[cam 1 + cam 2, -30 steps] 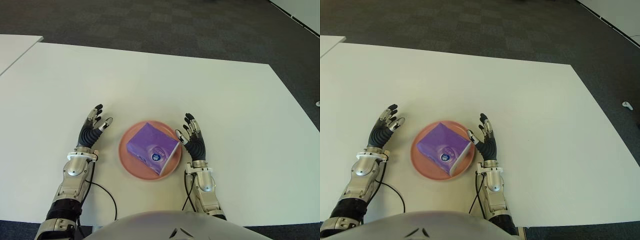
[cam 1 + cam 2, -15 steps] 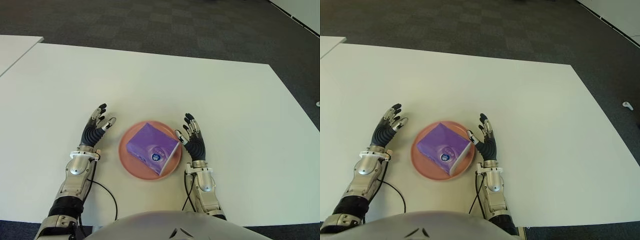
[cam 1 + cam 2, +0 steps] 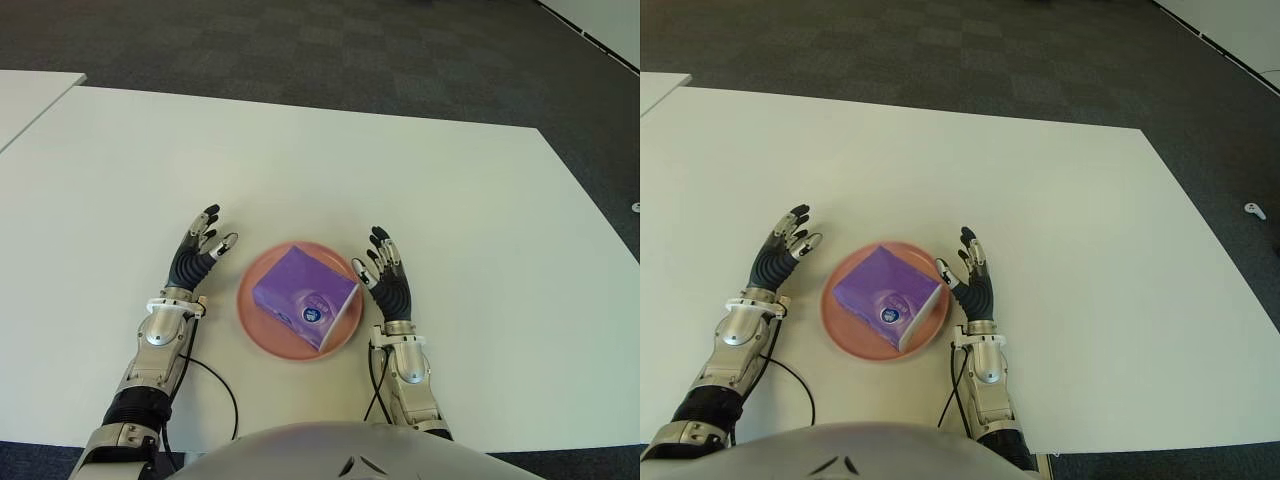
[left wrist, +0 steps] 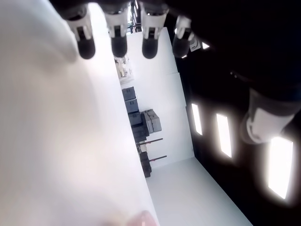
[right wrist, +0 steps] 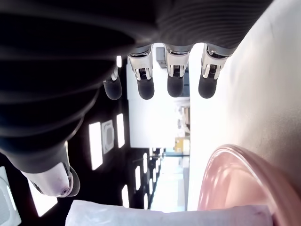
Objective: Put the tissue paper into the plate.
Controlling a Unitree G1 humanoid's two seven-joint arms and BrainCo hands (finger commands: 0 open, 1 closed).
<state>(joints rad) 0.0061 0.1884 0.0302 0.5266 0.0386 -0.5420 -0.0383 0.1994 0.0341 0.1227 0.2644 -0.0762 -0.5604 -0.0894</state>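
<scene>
Since a second ago the left hand [image 3: 198, 256] has edged closer to the plate [image 3: 257, 325]; the right hand [image 3: 385, 281] has not shifted. Both hands are spread wide and hold nothing, flanking the plate with the right one just beside its rim. The tissue paper [image 3: 304, 297] lies inside the plate, so the placing step looks finished and only drawing the arms back seems left. The white counter [image 3: 330, 170] carries nothing else, and nothing blocks a retreat.

Plate [image 3: 262, 330] centre hidden beneath the tissue pack [image 3: 303, 295]; pack label too small to read
</scene>
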